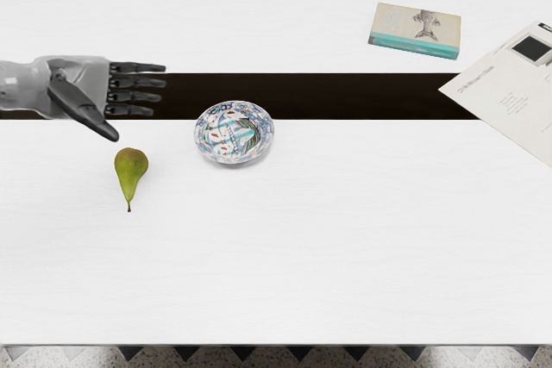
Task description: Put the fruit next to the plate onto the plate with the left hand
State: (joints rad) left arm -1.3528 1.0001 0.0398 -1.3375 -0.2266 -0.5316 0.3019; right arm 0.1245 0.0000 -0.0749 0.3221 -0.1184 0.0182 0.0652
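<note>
A green pear (pixel 130 171) lies on the white table, stem pointing toward the front edge, to the left of a small patterned plate (pixel 234 132). My left hand (pixel 121 96) comes in from the left edge and hovers just behind and above the pear, fingers stretched out toward the right and thumb angled down, holding nothing. A gap of bare table separates pear and plate. The right arm does not show.
A dark gap (pixel 345 96) runs across the table behind the plate. A teal-edged book (pixel 416 30) lies at the back right, and a sheet of white paper (pixel 513 96) reaches in from the right edge.
</note>
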